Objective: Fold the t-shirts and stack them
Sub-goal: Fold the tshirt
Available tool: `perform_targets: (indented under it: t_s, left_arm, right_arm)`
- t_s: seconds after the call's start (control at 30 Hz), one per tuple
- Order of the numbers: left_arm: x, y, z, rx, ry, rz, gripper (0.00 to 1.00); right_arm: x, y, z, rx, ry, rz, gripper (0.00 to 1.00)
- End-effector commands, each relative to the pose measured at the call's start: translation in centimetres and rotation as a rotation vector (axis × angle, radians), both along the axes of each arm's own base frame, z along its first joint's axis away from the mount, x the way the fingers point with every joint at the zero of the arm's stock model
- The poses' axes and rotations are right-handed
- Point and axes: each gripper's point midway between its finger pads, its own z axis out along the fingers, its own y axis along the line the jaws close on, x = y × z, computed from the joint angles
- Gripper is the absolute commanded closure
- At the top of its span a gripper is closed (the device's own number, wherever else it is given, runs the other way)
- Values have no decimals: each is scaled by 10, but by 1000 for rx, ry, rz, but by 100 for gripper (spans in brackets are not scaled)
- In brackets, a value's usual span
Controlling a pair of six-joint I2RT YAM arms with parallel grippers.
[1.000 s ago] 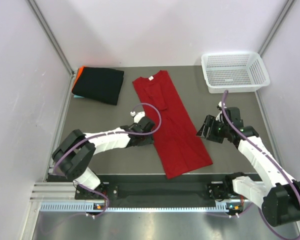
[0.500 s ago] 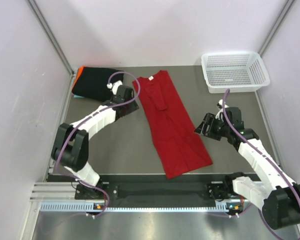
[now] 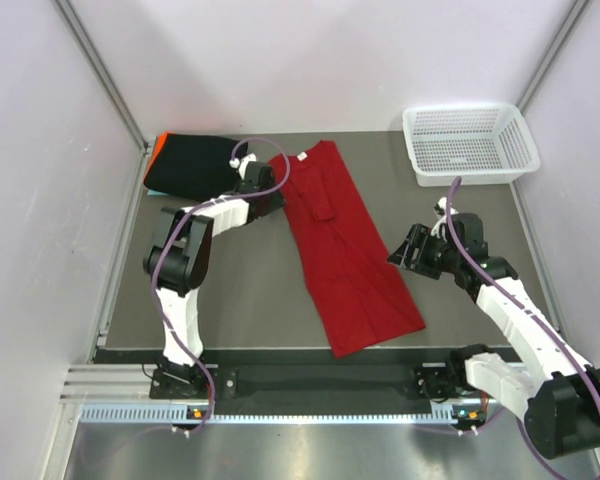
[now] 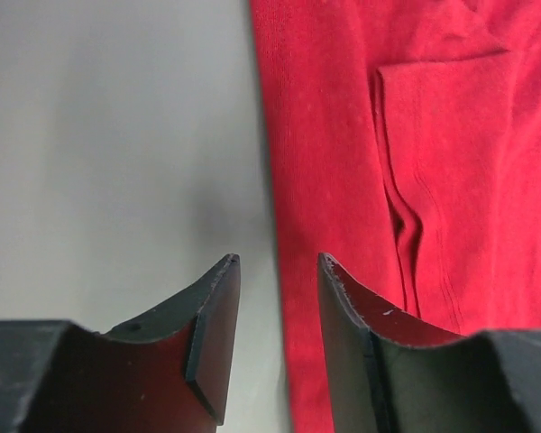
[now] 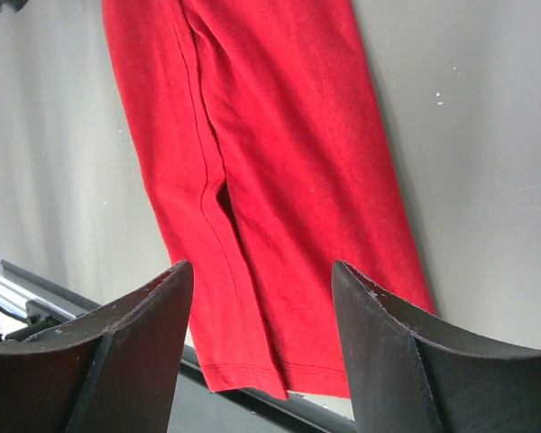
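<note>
While the folded black shirt (image 3: 195, 165) lies in the far left corner with an orange edge (image 3: 158, 148) showing behind it, the left gripper (image 3: 272, 196) sits between it and the red shirt (image 3: 345, 250), jaws narrowly parted and empty. The red shirt, folded into a long strip, lies slantwise mid-table. Just beside its right edge is the right gripper (image 3: 408, 252), jaws wide and empty, and the basket (image 3: 470, 145) stands far right.

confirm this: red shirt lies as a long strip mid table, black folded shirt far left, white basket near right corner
No: the top external view shows the white basket at the far right corner, not the near one. The red shirt is a long strip mid table and the black folded shirt is far left.
</note>
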Motion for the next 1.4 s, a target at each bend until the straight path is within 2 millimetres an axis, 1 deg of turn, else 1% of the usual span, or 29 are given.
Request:
perform_targets:
  t_s: [0.0, 0.07, 0.1, 0.2, 0.23, 0.3, 0.33, 0.37, 0.4, 0.43, 0.67, 0.7, 0.73, 0.77, 0.8, 0.87, 0.93, 0.97, 1.0, 1.03, 1.07, 1.1, 1.13, 1.17, 1.2, 1.23, 1.3, 1.33, 1.37]
  left_arm:
    - [31, -14, 4, -86, -71, -16, 55]
    - [37, -16, -2, -94, -55, -4, 55]
    - [37, -15, -15, -93, -30, 15, 56]
    - [42, -12, -24, -80, -7, 46, 62]
    - [47, -11, -29, -73, -2, 56, 74]
    - [51, -8, -41, -79, 19, 61, 86]
    - [59, -9, -36, -92, 4, 55, 97]
    - [64, -5, -38, -88, 8, 65, 100]
    - [67, -2, -46, -79, 14, 68, 100]
    - [77, -2, -39, -83, -8, 69, 100]
    - [119, 1, -45, -111, -44, 46, 100]
    - [116, 1, -57, -101, -9, 31, 100]
    - [122, -1, -48, -102, -22, 25, 98]
    - [123, 1, -47, -98, -19, 25, 93]
    - [125, 1, -37, -93, -34, 20, 83]
    - [116, -4, -29, -112, -12, -18, 78]
    - [106, -7, -10, -121, 18, -35, 71]
    - [93, -6, -11, -110, 69, -31, 69]
    - [84, 0, -1, -91, 76, -14, 67]
    - [76, 3, 3, -75, 83, -6, 66]
    - [67, 4, 26, -71, 64, -9, 65]
    - [54, 13, 17, -34, 90, 12, 65]
    - [48, 21, 23, 2, 83, 38, 64]
    - [37, 22, 28, 34, 96, 32, 64]
    - [25, 27, 43, 54, 81, 37, 64]
    - [16, 26, 49, 67, 84, 30, 64]
    - [-14, 12, 63, 43, 97, -36, 64]
    - [-28, -4, 64, 34, 98, -91, 64]
    - [-42, -13, 78, 18, 80, -129, 65]
  right_arm:
    - [5, 1, 15, 4, -55, -3, 37]
    - [5, 0, 16, -4, -56, -6, 37]
    - [6, -1, 15, -13, -50, -7, 37]
    - [10, -3, 19, -29, -53, -16, 37]
    - [12, -3, 21, -27, -59, -19, 37]
    - [14, -3, 21, -27, -57, -23, 37]
    - [15, -3, 20, -27, -58, -23, 37]
    - [15, -3, 19, -28, -55, -23, 37]
    - [17, -2, 16, -30, -48, -22, 37]
    - [18, -2, 14, -31, -47, -22, 37]
    - [30, 1, -2, -36, -16, -19, 37]
    - [31, 2, -5, -35, 0, -17, 37]
    - [34, 3, -5, -36, -2, -16, 37]
    - [35, 2, -8, -45, 3, -21, 37]
    - [35, 0, -14, -58, 25, -24, 37]
    - [34, -5, -23, -97, 47, -34, 39]
    - [27, -9, -38, -123, 97, -29, 44]
    - [24, -11, -47, -136, 132, -30, 53]
    - [17, -12, -55, -142, 168, -28, 58]
    - [13, -11, -59, -135, 189, -25, 69]
    - [8, -8, -63, -119, 212, -12, 73]
    - [1, -6, -68, -109, 234, -6, 76]
    - [-2, -1, -68, -84, 237, 8, 83]
    - [-4, 3, -64, -80, 222, 25, 86]
    - [-6, 3, -64, -88, 231, 26, 88]
    - [-8, 2, -63, -94, 235, 27, 93]
    - [-17, 3, -63, -85, 261, 40, 98]
    - [-22, 5, -64, -72, 275, 45, 100]
    - [-25, 6, -65, -64, 280, 50, 100]
